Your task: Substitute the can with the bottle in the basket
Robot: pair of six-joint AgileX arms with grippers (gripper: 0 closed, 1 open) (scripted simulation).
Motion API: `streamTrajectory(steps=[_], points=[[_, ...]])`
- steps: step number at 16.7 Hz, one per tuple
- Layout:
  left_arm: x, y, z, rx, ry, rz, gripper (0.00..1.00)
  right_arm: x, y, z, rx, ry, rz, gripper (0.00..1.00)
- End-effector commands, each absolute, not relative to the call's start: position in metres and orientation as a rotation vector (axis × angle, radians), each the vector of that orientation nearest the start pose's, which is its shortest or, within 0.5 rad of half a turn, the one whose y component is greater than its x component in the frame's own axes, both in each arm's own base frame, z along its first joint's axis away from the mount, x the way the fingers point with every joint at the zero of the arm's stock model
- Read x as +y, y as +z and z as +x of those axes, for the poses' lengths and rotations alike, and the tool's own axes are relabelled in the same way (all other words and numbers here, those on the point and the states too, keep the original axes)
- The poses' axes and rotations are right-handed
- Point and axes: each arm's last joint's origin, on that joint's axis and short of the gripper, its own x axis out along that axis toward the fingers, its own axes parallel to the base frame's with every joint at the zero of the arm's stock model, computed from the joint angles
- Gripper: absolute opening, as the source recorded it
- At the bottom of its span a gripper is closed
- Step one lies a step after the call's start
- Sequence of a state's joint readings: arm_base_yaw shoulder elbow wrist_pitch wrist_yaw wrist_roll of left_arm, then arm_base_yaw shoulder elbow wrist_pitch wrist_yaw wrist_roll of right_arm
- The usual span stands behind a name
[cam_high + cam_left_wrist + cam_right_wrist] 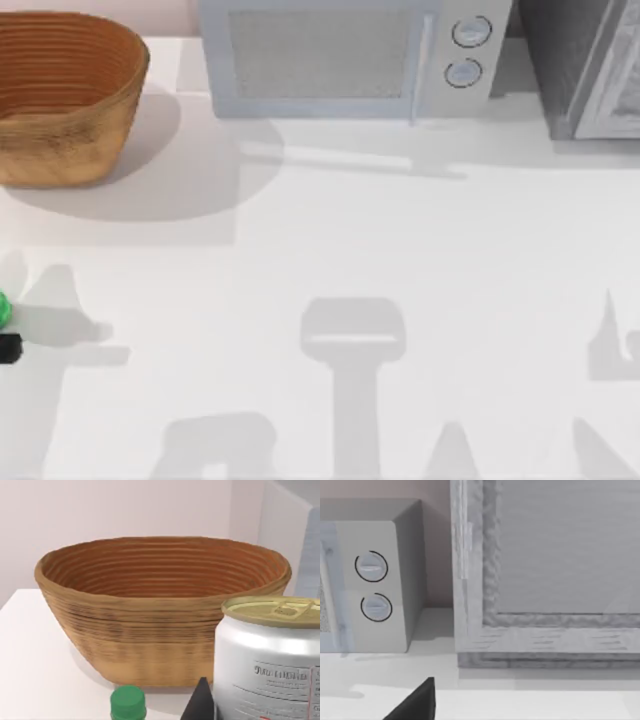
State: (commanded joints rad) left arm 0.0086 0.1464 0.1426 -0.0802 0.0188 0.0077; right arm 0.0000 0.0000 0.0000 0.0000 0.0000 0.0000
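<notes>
The orange-brown woven basket (60, 95) stands at the table's far left and is seen empty in the left wrist view (160, 615). The can (267, 665), white-sided with a dull gold top, sits very close in the left wrist view, raised in front of the basket. My left gripper (8, 348) is at the table's left edge, shut on the can, with one dark fingertip (202, 705) against the can's side. The bottle's green cap (128, 702) shows below, between gripper and basket, and also peeks in at the left edge of the top view (3, 310).
A grey microwave (340, 55) stands at the back centre, and a grey cabinet (590, 70) at the back right. A dark part of my right gripper (415, 702) faces the microwave (375, 580) and the cabinet (545, 580). Arm shadows lie across the white table's front.
</notes>
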Motion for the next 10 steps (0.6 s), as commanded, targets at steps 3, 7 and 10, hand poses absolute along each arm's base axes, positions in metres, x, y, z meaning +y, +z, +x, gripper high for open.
streamTrajectory(steps=[3, 7, 10], points=[[-0.001, 0.165, 0.106, 0.016, -0.002, 0.001, 0.0, -0.001, 0.16, 0.106, 0.0, 0.0, 0.0, 1.0], [-0.001, 0.16, 0.106, 0.0, 0.0, 0.0, 0.0, -0.001, 0.16, 0.106, 0.0, 0.0, 0.0, 1.0], [-0.001, 0.16, 0.106, 0.006, 0.002, 0.002, 0.0, -0.001, 0.16, 0.106, 0.0, 0.0, 0.0, 1.0]])
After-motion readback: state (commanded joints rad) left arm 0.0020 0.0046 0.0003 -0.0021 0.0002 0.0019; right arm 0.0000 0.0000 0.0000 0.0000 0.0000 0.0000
